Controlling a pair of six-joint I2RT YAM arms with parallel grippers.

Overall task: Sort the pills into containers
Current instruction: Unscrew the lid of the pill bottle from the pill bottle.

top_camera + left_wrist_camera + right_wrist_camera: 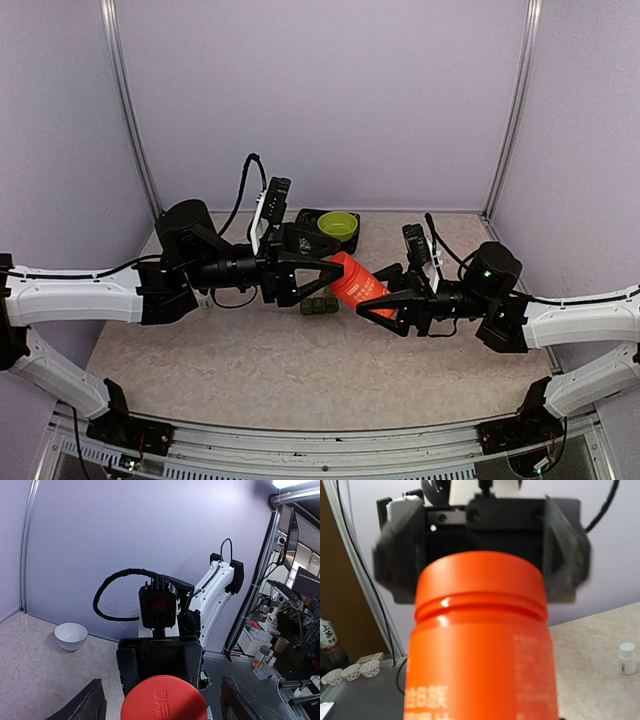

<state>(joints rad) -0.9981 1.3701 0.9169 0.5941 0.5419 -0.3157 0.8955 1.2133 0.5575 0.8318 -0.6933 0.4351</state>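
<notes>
Top external view: both arms meet over the middle of the table. The right gripper pinches an orange bottle, held tilted with its cap toward the left gripper. That gripper's fingers stand spread on either side of the cap with gaps showing. The containers, dark green, sit on the table just under the bottle, between the two grippers.
</notes>
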